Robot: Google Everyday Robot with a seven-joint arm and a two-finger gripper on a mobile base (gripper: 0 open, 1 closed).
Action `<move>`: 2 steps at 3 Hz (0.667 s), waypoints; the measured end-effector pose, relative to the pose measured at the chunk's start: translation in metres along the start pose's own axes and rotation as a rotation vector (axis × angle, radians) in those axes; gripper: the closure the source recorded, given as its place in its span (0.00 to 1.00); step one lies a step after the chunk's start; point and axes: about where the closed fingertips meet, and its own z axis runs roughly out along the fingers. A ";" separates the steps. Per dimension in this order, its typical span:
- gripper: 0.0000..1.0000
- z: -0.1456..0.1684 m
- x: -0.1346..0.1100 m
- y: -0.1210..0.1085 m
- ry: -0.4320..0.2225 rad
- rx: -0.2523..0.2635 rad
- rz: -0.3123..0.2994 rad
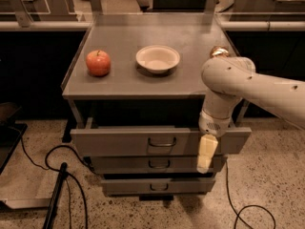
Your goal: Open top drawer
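The top drawer (124,142) is the widest of three grey drawers under the grey table top (152,78). Its flat front stands out further forward than the two drawers below, with a dark gap behind it. Its small dark loop handle (162,142) is at the centre. My gripper (206,154) points down in front of the right part of the top drawer's front, to the right of the handle and apart from it. My white arm (238,80) reaches in from the right.
A red apple (98,62) and a white bowl (157,58) sit on the table top. The mid-width drawer (152,164) and the narrowest drawer (157,185) are below. Black cables (62,175) lie on the speckled floor at left and right.
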 end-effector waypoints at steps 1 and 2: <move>0.00 -0.001 0.028 0.030 0.002 -0.044 0.039; 0.00 -0.001 0.028 0.030 0.002 -0.044 0.038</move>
